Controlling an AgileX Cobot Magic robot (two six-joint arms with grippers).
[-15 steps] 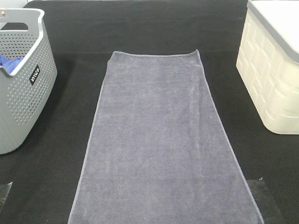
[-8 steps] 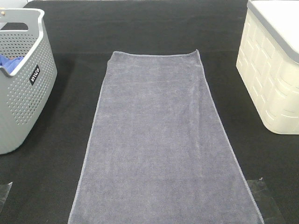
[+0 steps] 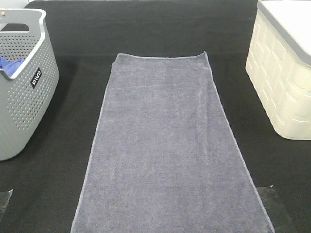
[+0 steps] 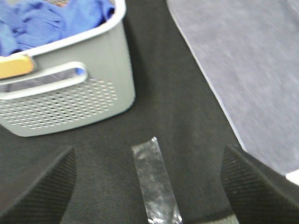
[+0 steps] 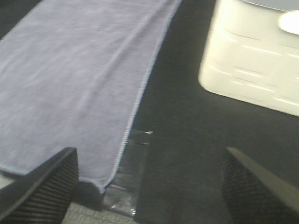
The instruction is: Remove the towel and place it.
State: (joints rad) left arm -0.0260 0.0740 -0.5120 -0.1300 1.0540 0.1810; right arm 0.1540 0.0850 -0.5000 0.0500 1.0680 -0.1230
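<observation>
1. The towel [image 3: 167, 145] lies spread flat along the middle of the black tabletop [image 3: 146, 29], running from the upper centre of the overhead frame down past its bottom edge; nothing grips it.
2. The cream bin [image 3: 284, 82] stands at the right edge of that frame, apart from the towel.
3. The grey perforated basket [image 3: 22, 102] stands at the left edge, with a blue cloth [image 3: 9, 65] inside.
4. The left tool [image 4: 148, 186] is spread wide and empty above a strip of clear tape [image 4: 154, 186] on the tabletop.
5. The right tool [image 5: 149, 186] is equally wide apart and empty, over the towel's near corner and another tape patch [image 5: 128, 184].
</observation>
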